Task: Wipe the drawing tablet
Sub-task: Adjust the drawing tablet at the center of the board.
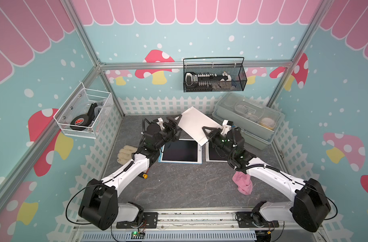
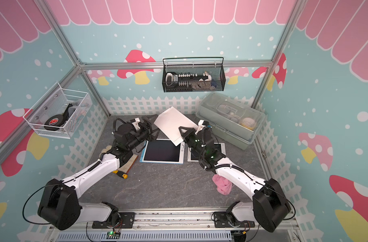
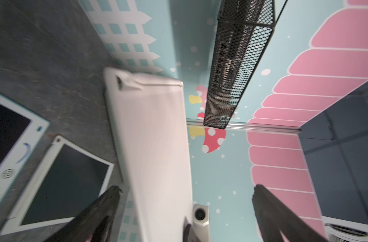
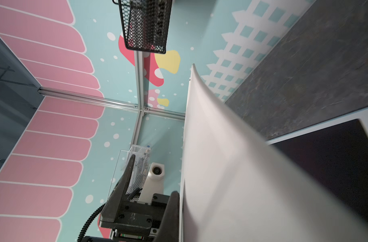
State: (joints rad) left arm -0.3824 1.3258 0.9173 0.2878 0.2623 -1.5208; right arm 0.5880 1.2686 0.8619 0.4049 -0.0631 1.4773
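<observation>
I read no text: the red label on the tape roll point(image 1: 79, 121) is too small. My right gripper point(image 1: 208, 131) is clamped on one edge of the raised tablet point(image 1: 196, 123). That tablet hangs tilted, white face up, above the far right corner of the blue tablet point(image 1: 180, 150). My left gripper point(image 1: 180, 124) is spread wide, gripping nothing, its jaws straddling the raised tablet's opposite edge. The cloth point(image 1: 242, 183) lies right of and nearer than the blue tablet. The table point(image 1: 189, 184) is grey and marbled; the walls are teal with mushrooms.

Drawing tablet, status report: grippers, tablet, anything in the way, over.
Right gripper shut on the raised white drawing tablet. Left gripper open at its other end, not gripping. Pink cloth lies on the table, in neither gripper.
</observation>
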